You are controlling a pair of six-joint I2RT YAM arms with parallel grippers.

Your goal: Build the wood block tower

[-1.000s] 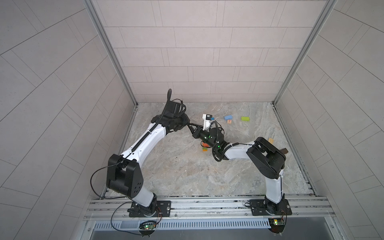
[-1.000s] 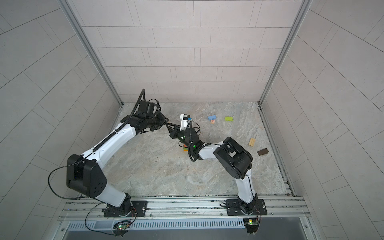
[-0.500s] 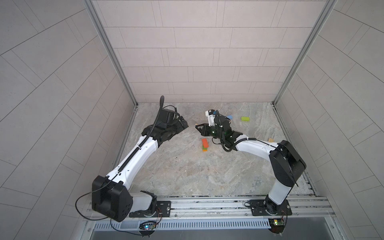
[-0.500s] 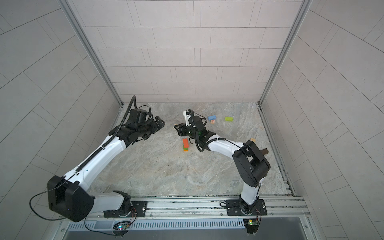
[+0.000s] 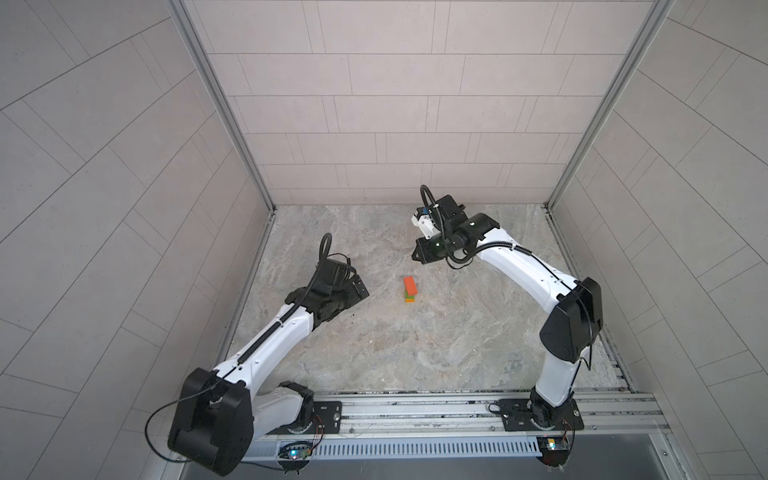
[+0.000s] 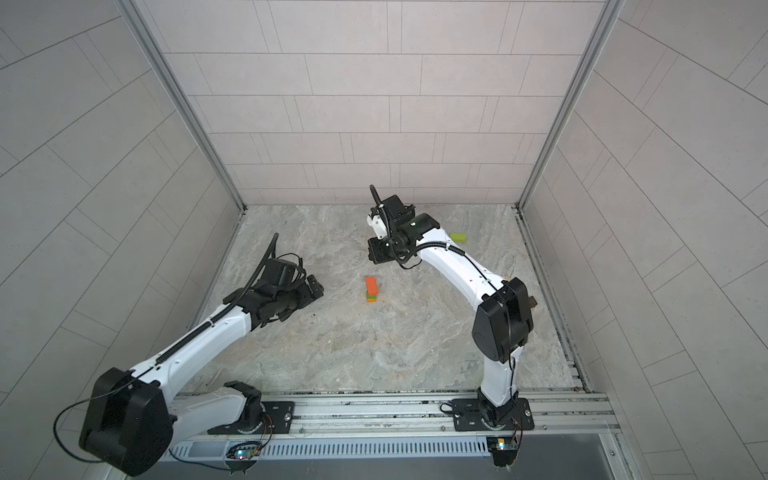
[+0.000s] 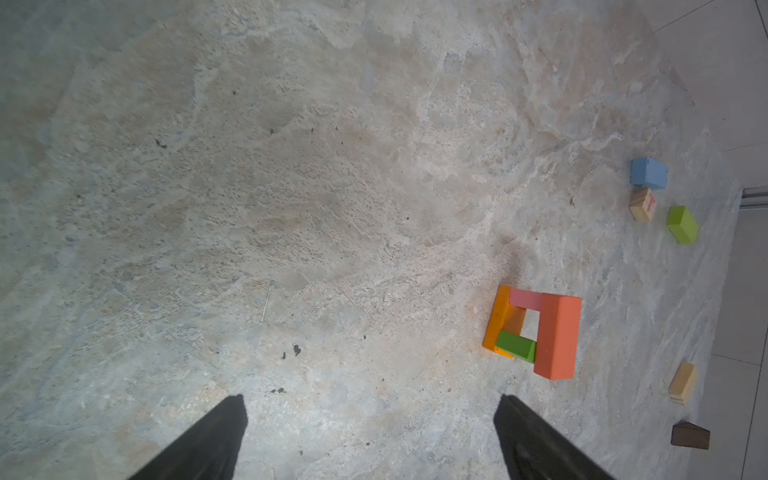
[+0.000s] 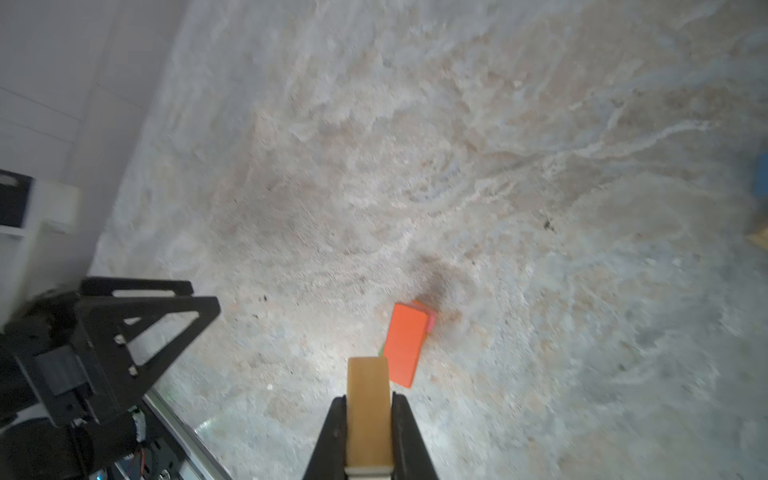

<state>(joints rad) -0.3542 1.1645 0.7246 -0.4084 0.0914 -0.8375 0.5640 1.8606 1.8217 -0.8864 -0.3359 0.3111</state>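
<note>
Tower (image 5: 409,289) stands near the middle of the stone floor (image 5: 374,353), with an orange block (image 8: 405,349) as its top piece. I see my left gripper (image 7: 371,401) spread wide and empty, well apart from the tower on its left. My right gripper (image 8: 370,405) pinches a tan block (image 8: 368,374) and hangs on the back-wall side, not touching the tower.

Left pincer (image 7: 372,401) wide open; right pincer (image 8: 369,402) tight around a tan block (image 8: 368,386).
</note>
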